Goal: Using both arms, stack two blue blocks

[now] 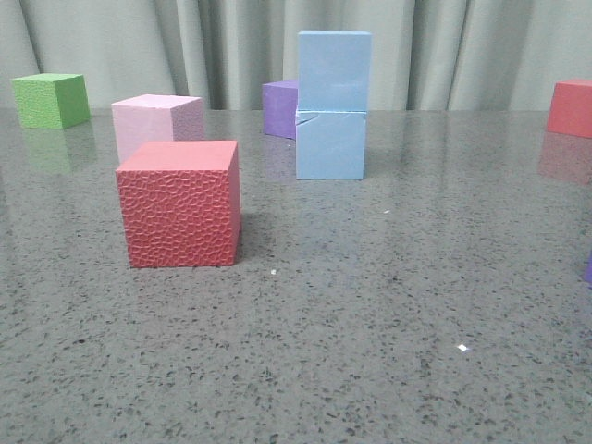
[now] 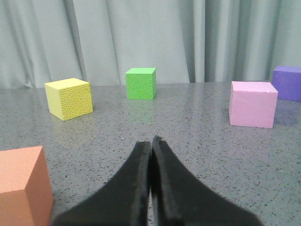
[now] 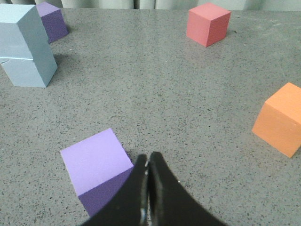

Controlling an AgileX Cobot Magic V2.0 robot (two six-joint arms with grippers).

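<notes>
Upper block [image 1: 334, 70] stacked on cracked block [image 1: 330, 145]; textured cube [image 1: 179, 203] front-left.

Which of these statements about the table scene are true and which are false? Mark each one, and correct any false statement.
1. One blue block sits on top of the other blue block. True.
2. The left gripper holds a block. False: it is shut on nothing.
3. The right gripper is shut. True.
4. The pink cube tops the stack. False: it stands on the table behind the red cube.
</notes>
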